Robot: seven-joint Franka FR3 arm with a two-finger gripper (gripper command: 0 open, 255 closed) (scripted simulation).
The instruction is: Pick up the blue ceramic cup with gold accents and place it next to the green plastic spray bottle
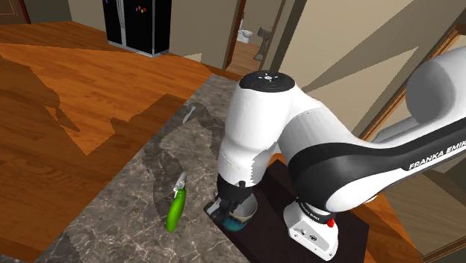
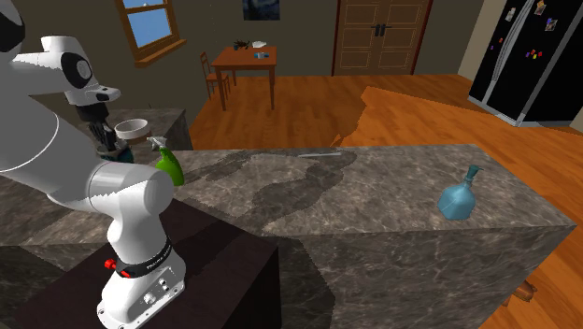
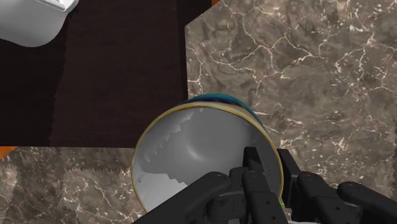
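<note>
The cup [image 3: 191,149] has a blue outside, a gold rim and a pale inside. My gripper [image 3: 275,175] is shut on its wall, one finger inside the rim and one outside. In the shoulder view the gripper [image 1: 231,203] stands at the marble counter's [image 1: 134,194] near edge beside the stand, with the cup's teal base [image 1: 239,221] showing under it. The green spray bottle [image 1: 176,206] stands on the counter just to the shoulder view's left of the cup. In the second exterior view the cup [image 2: 132,127] sits close behind the bottle [image 2: 169,165]. Whether the cup rests on the counter or hangs above it, I cannot tell.
The dark stand top [image 1: 351,231] borders the counter right beside the cup. A blue round flask [image 2: 458,199] stands at the counter's far end. A thin pale utensil [image 1: 187,113] lies farther along the counter. Wooden floor surrounds the counter, and a black fridge [image 1: 138,26] stands beyond.
</note>
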